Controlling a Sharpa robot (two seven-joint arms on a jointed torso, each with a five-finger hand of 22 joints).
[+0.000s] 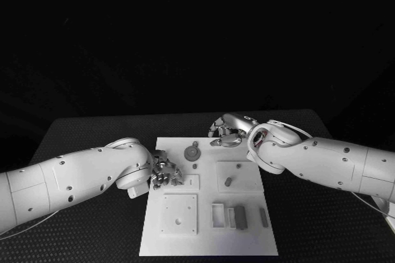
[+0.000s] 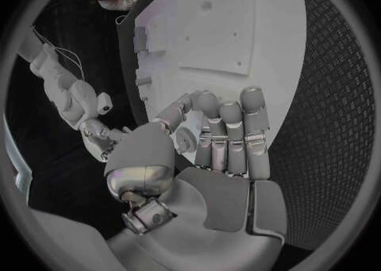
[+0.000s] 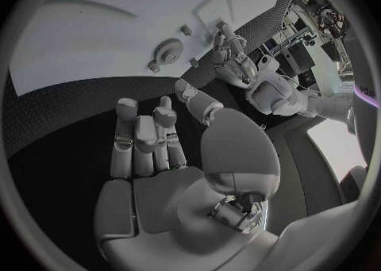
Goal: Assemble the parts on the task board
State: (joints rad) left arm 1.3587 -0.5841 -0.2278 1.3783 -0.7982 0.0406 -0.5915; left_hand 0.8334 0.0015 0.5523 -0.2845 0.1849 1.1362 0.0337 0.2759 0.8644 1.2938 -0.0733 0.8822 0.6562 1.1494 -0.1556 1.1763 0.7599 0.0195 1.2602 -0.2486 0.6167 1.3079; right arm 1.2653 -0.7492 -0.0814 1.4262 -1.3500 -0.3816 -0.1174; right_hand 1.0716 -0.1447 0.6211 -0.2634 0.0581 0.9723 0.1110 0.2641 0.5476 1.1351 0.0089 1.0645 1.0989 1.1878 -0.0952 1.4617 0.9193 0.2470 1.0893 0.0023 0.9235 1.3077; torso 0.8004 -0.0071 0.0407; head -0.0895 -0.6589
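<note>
The left hand (image 1: 165,173) hangs at the task board's (image 1: 247,243) left edge, about halfway up it, and its wrist view shows the fingers (image 2: 230,134) held side by side with the thumb bent in toward them and nothing visible in the palm, so it reads as nearly closed, probably waiting where it can reach the parts. Nearest the robot on the board stand a raised square block (image 1: 180,213) and, to its right, a small white frame (image 1: 219,214) with two dark upright pieces (image 1: 240,216) beside it. Further up the board, a small square plate (image 1: 191,182) lies just beside the left hand's fingertips, and a larger one (image 1: 234,176) with a dark peg sits right of it. Beyond these a round grey gear (image 1: 192,153) lies flat near the board's far edge. The right hand (image 1: 228,129) hovers over the board's far right corner, near the gear but apart from it; its wrist view shows loosely straightened fingers (image 3: 143,134) holding nothing, likely poised to come down for the gear.
</note>
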